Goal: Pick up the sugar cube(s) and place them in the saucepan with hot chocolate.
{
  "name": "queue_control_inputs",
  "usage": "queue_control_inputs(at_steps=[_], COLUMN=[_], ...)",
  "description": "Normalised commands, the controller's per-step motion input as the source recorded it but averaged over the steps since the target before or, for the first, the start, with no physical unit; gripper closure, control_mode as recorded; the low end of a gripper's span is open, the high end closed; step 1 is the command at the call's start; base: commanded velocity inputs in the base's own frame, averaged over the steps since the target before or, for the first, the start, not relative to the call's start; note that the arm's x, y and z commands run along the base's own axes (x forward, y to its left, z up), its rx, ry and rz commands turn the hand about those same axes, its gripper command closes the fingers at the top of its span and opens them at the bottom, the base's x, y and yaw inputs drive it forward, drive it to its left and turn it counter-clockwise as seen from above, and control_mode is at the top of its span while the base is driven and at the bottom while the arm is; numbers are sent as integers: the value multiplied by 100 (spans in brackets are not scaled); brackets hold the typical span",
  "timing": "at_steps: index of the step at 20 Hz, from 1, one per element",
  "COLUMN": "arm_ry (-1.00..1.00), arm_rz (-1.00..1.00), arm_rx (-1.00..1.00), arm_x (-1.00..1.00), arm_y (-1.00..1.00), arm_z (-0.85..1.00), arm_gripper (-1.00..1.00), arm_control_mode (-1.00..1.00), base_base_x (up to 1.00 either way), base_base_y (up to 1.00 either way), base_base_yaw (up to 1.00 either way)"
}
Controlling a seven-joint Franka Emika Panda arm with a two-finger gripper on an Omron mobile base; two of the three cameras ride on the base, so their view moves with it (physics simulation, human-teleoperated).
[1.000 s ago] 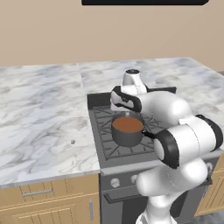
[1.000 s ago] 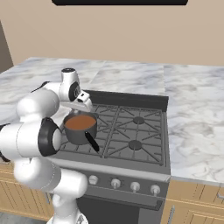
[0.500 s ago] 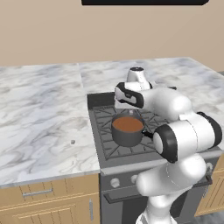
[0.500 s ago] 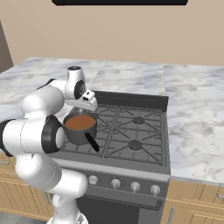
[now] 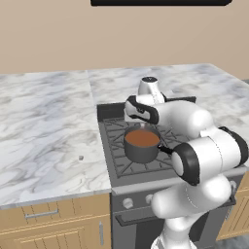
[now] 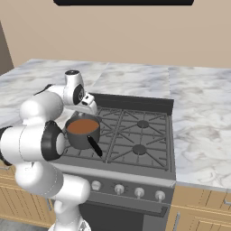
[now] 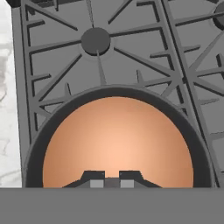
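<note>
The saucepan stands on the stove's front left burner, full of reddish-brown hot chocolate, its black handle pointing toward the front. My gripper hangs just above the pan's far side with its jaws shut. A small pale-grey piece, apparently a sugar cube, sits between the fingertips. Another sugar cube lies on the marble counter to the left of the stove.
The stove's dark grates surround the pan, with knobs along the front. Marble counter runs on both sides. A dark hood hangs overhead.
The hand has shifted slightly above the saucepan and the wrist has turned a little. The jaws stay shut and the pan has not moved.
</note>
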Motion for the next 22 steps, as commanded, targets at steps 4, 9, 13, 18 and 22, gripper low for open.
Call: queue_control_inputs(at_steps=[4, 9, 13, 18, 22], arm_ry=[-1, 0, 0, 0, 0], arm_rz=[0, 0, 0, 0, 0], arm_rx=[0, 0, 0, 0, 0], arm_x=[0, 0, -1, -8, -16], arm_y=[0, -7, -1, 0, 0], arm_z=[-23, -28, -3, 0, 0], arm_gripper=[100, 100, 100, -100, -100], arm_control_mode=[-100, -100, -100, -100, -100], base_base_x=[0, 0, 0, 0, 0], base_base_y=[0, 0, 0, 0, 0], base_base_yaw=[0, 0, 0, 0, 0])
